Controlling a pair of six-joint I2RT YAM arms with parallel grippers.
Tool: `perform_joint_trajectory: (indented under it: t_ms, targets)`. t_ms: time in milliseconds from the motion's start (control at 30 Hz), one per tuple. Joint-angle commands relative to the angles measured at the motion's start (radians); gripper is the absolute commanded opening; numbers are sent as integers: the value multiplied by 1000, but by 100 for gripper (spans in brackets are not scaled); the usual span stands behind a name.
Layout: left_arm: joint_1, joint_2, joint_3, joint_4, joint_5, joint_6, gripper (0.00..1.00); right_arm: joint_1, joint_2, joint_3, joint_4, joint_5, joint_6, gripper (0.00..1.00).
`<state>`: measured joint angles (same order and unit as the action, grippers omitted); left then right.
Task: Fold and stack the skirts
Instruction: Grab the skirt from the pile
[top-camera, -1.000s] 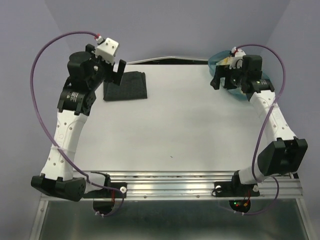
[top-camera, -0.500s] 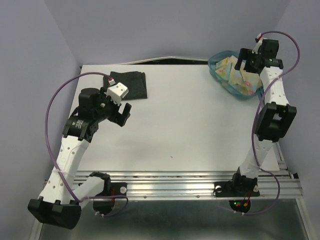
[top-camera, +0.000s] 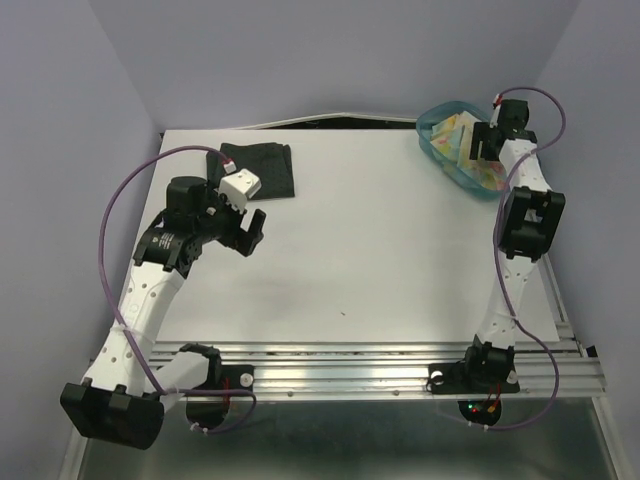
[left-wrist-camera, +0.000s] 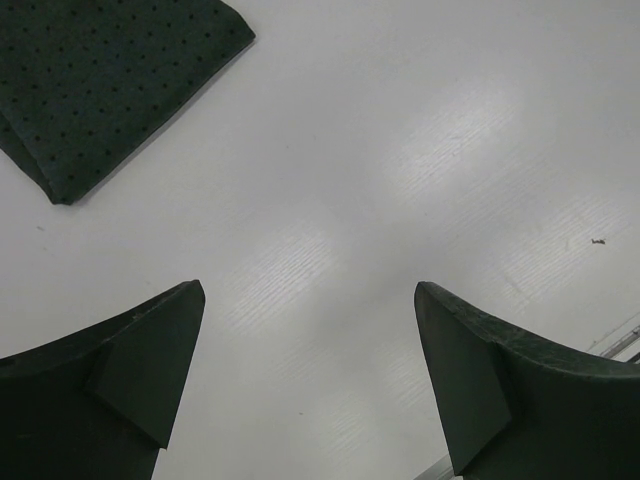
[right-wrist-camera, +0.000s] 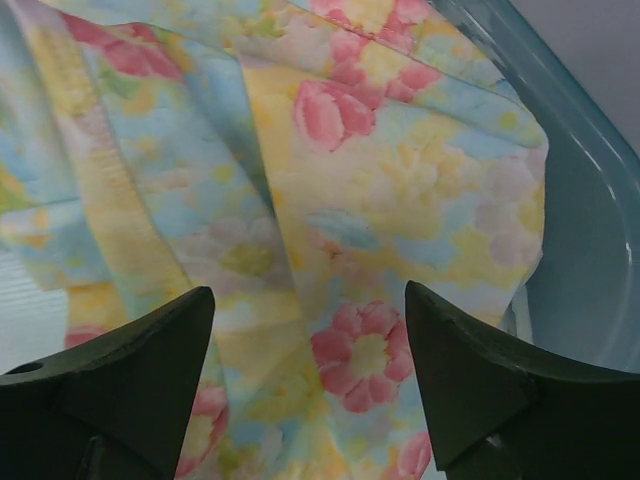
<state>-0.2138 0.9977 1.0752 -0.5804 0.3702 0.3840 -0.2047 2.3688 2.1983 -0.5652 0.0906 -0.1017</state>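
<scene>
Already done: the dark skirt (top-camera: 255, 171) lies folded into a flat rectangle at about 11 o'clock on the table (top-camera: 380, 250), with nothing touching it.
Left to do: the floral skirt (top-camera: 468, 152) sits crumpled inside the teal bin (top-camera: 433, 122) at about 1 o'clock. By my reading it has yet to be lifted out, spread, folded and laid on the dark one.
Progress: roughly half, judging by one garment folded and one not yet begun.
Left claw (top-camera: 250, 232): jaws spread wide with nothing between them. It hangs over bare table toward 6 o'clock from the dark skirt and clear of it. In its own wrist view the cloth's corner shows at 10 o'clock.
Right claw (top-camera: 486, 141): jaws wide apart and holding nothing, reaching into the bin at 1 o'clock. Its wrist view shows rumpled flowered folds filling the gap between the fingers, with the bin wall at 3 o'clock. Whether the tips touch the cloth I cannot tell.
Next move, as a guess: close on a raised fold and draw the cloth up over the bin wall.
Risk: a thin pinch may slip, or the bin may drag along with the cloth.
</scene>
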Motion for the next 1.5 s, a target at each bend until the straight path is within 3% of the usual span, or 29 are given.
perform_joint_trajectory:
  t_ms: [0, 267, 367, 533, 833, 1467]
  targets:
    - [10, 13, 32, 17, 30, -19, 99, -21, -2, 26, 117, 138, -49, 81]
    - [11, 45, 43, 27, 33, -30, 99, -39, 7, -5, 166, 198, -69, 53]
    - [13, 51, 43, 33, 32, -36, 99, -48, 7, -5, 176, 202, -96, 30]
    - [13, 62, 49, 33, 36, -42, 99, -58, 10, 17, 174, 189, -112, 2]
    - [13, 58, 43, 45, 33, -48, 99, -58, -86, -23, 174, 6, -63, 0]
    - [22, 87, 71, 62, 85, -122, 99, -58, -428, 138, 211, -391, 212, 1]
